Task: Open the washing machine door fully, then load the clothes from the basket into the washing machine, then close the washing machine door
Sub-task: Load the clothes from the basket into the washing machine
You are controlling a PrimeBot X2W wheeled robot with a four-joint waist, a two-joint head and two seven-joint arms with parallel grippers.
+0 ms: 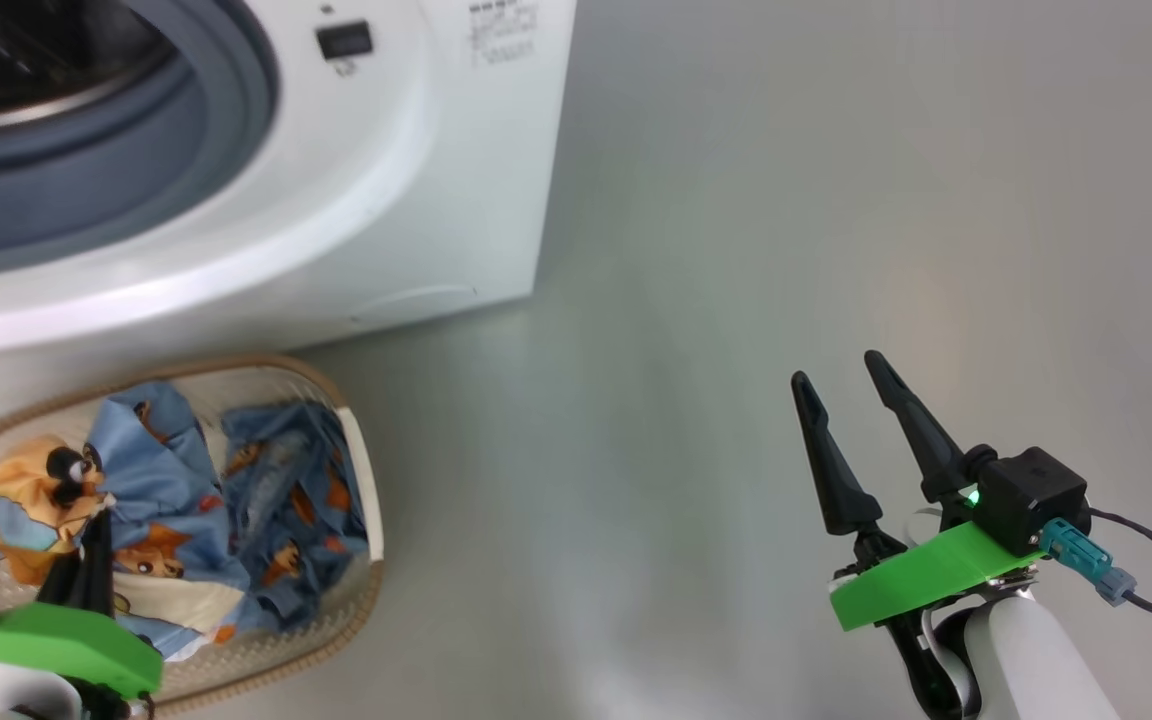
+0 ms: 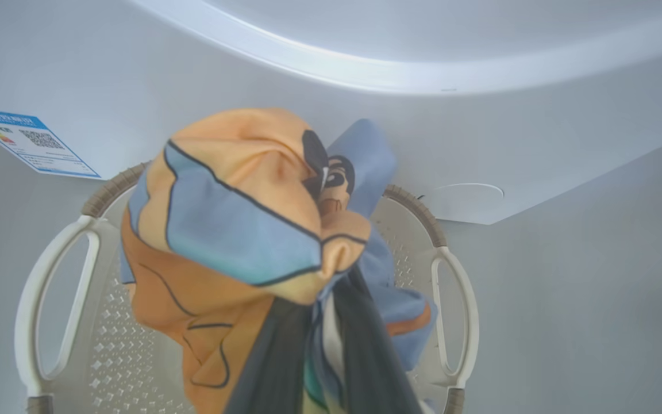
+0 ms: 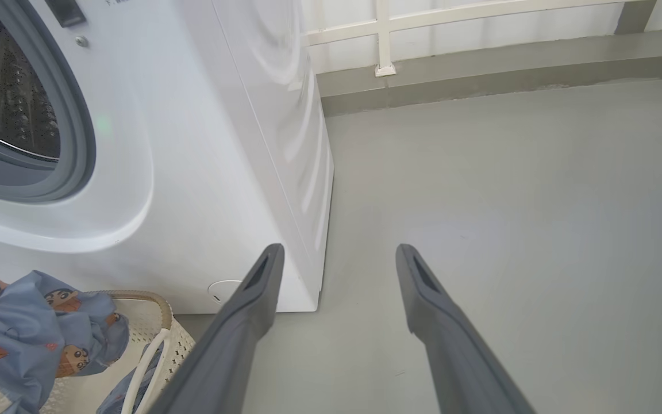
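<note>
The washing machine point(image 1: 366, 200) stands at the upper left, and its steel drum point(image 1: 26, 60) shows bare inside the grey gasket point(image 1: 226, 110). Its door is out of view. The cream basket point(image 1: 361, 470) sits on the floor before it, holding the light blue and orange clothes point(image 1: 276, 500). My left gripper point(image 1: 96, 520) is shut on a bunch of that fabric. In the left wrist view the clothes point(image 2: 233, 230) hang bunched over the basket point(image 2: 49, 276) from my left gripper point(image 2: 325, 299). My right gripper point(image 1: 838, 372) hovers open over the floor to the right, with nothing between its fingers point(image 3: 250, 299).
Grey floor point(image 1: 786, 200) stretches right of the machine. A blue label sticker point(image 2: 29, 141) and a round hatch point(image 2: 463, 192) mark the machine's lower front. A wall base with a white rail point(image 3: 383, 34) runs behind the machine.
</note>
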